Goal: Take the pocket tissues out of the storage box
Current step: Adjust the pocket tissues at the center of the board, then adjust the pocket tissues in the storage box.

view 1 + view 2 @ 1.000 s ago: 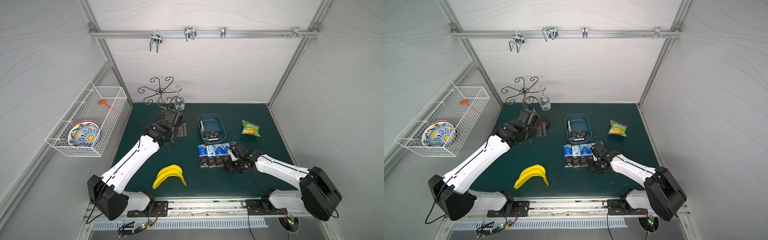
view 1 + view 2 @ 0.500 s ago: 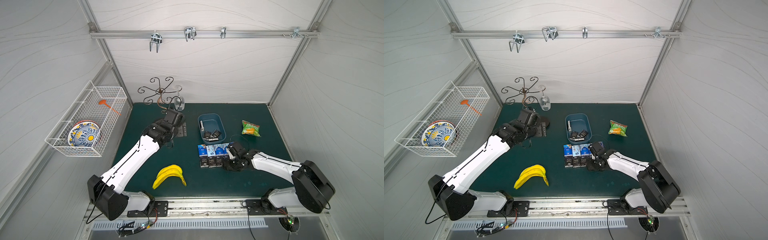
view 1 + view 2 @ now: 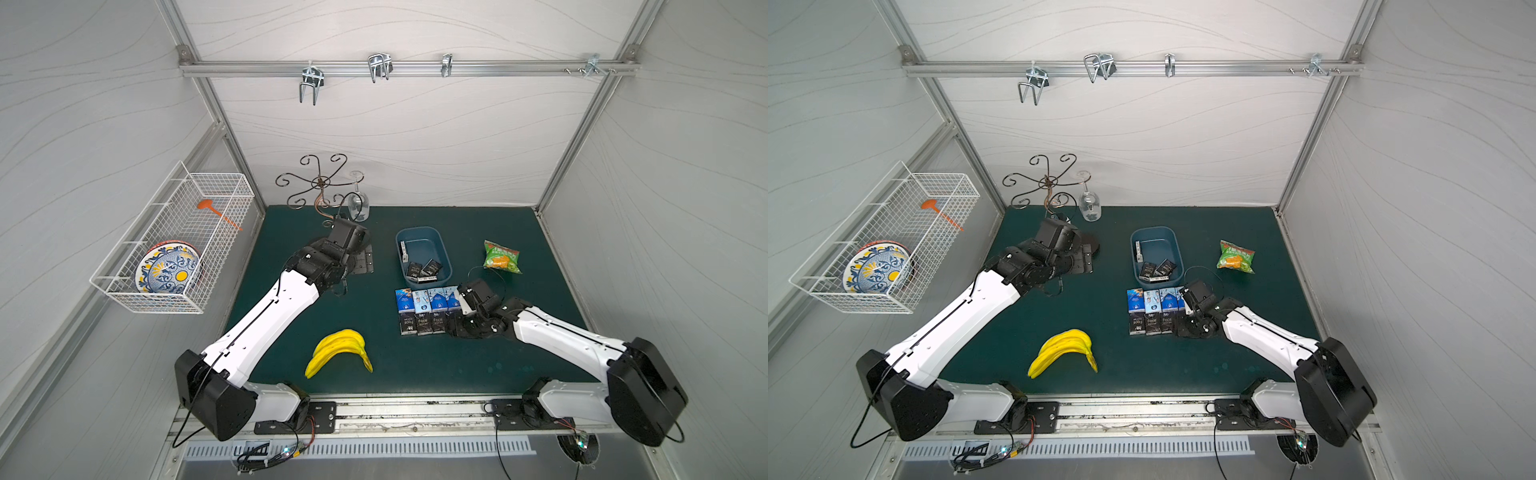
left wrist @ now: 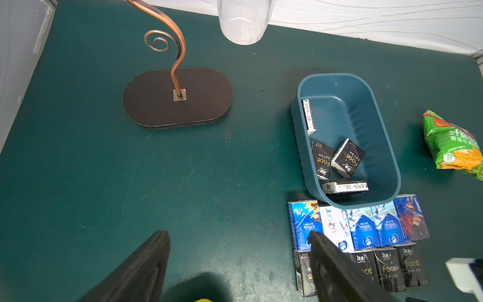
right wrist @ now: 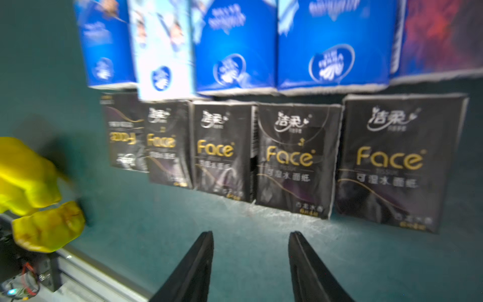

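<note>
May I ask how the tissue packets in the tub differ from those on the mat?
The boxed packets sit jumbled in the storage box, tilted or on edge; the mat packets lie flat in two rows. Four are boxed, about ten laid out. Mat packets include a blue row; boxed ones show only black and white. Both include black Face packets.

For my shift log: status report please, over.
Left pincer open, empty; right pincer open, empty. Four pocket tissues in storage box, ten on mat. Nothing above box.
</note>
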You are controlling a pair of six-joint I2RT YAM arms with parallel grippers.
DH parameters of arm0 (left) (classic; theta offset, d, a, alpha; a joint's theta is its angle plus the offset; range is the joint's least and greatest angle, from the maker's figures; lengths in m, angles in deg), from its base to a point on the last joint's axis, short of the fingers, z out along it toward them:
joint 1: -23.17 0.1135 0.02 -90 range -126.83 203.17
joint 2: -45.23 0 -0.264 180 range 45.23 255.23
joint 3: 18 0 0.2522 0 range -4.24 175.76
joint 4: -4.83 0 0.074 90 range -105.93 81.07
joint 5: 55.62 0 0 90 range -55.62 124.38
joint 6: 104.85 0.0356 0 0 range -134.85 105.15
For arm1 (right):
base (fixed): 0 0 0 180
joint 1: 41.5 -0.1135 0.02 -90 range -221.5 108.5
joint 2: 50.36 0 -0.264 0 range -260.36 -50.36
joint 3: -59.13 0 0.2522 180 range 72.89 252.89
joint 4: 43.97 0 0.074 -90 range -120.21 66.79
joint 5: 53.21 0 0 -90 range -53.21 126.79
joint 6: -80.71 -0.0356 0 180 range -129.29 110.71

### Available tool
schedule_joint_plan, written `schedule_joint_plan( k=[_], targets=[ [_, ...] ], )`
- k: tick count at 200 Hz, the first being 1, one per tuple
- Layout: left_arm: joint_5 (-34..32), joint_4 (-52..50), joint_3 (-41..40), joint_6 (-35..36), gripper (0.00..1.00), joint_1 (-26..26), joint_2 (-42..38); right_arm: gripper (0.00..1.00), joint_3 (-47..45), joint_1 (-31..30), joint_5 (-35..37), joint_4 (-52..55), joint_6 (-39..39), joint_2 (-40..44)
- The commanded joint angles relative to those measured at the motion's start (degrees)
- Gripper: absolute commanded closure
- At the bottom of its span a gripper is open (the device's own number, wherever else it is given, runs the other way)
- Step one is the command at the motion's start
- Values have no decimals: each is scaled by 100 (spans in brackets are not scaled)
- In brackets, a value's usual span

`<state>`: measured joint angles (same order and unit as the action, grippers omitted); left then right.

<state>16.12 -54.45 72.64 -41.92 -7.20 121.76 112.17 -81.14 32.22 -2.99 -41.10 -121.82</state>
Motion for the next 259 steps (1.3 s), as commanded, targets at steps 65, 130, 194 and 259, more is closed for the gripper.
schedule_joint_plan(
  k=[65,130,194,259],
  targets=[
    [-49,122,71,2,13,14,-42,48,726,-35,-33,550,319,281],
    [-63,-5,129,-13,13,-26,-101,46,2741,290,73,683,985,-1037],
    [-148,-115,147,31,13,-36,-161,46,4616,740,-87,703,1339,-2867],
    [-179,-166,257,26,13,-81,-121,46,5927,760,23,725,1524,-4293]
  ],
)
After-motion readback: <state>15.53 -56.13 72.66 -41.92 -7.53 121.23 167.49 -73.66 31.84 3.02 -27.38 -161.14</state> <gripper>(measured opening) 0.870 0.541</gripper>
